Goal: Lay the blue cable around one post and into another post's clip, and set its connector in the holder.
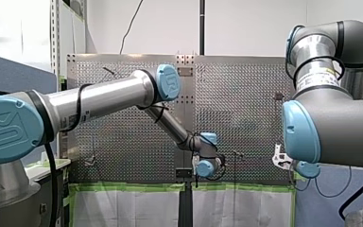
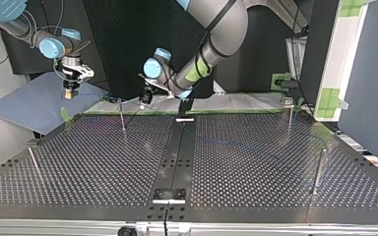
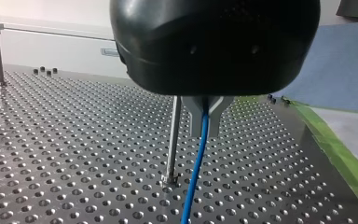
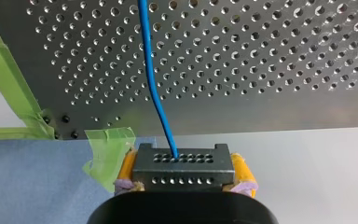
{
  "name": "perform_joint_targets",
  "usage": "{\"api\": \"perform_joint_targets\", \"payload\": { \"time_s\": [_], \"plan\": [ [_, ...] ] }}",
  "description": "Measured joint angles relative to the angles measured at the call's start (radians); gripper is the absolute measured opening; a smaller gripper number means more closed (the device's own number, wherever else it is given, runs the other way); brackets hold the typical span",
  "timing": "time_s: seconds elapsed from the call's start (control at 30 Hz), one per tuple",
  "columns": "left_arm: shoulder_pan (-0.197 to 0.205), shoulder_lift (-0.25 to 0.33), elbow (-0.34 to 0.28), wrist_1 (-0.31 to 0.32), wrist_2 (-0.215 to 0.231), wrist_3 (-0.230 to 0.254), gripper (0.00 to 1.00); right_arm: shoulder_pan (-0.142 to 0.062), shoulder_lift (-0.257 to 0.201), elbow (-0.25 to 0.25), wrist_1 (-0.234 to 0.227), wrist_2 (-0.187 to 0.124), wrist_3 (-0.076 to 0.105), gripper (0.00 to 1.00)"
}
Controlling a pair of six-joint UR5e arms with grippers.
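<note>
Left end effector (image 3: 205, 122): metal fingers pressed together, pinching the blue cable (image 3: 195, 172). The cable drops from the fingers to the tabletop (image 3: 74, 158). A thin post (image 3: 173, 140) stands just beside the fingers; the cable is apart from it and not wrapped.

Right end effector (image 4: 182, 173): yellow pads clamp the black connector (image 4: 182, 164). The cable leaves the connector straight ahead over the tabletop. Green tape (image 4: 106, 151) and a blue mat (image 4: 37, 186) lie beside and under this end effector, off the tabletop edge.

Step, likely: bringing the cable to the clip post, with it already around the first post; clip and holder not yet done. The next move calls for setting the cable, held between both grippers, into the post's clip.

Only the left wrist view shows the cable-to-post gap. The top view barely shows the cable but shows another post (image 2: 318, 169), well apart. The front view shows neither grip.
</note>
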Motion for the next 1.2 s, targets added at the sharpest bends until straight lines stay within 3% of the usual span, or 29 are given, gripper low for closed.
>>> {"api": "perform_joint_targets", "payload": {
  "time_s": [1.0,1.03,1.07,1.1,1.17,1.2],
  "plan": [
    [0.017,0.000,0.009,-0.016,0.011,-0.002,0.00,0.003,0.000,-0.027,0.018,-0.002,-0.001,0.00],
    [0.017,0.000,0.009,-0.016,0.012,-0.002,0.20,0.003,0.000,-0.027,0.018,-0.002,-0.001,0.00],
    [0.017,0.000,0.009,-0.016,0.013,-0.002,0.31,0.004,0.000,-0.027,0.018,-0.002,-0.002,0.00],
    [0.017,0.000,0.007,-0.016,0.014,-0.002,0.31,0.005,0.000,-0.027,0.018,-0.004,-0.002,0.00],
    [0.015,0.000,0.002,-0.015,0.016,-0.001,0.68,0.006,0.000,-0.027,0.019,-0.007,-0.003,0.00],
    [0.015,0.000,-0.001,-0.015,0.016,-0.001,0.68,0.006,0.000,-0.027,0.019,-0.008,-0.004,0.00]
  ]
}}
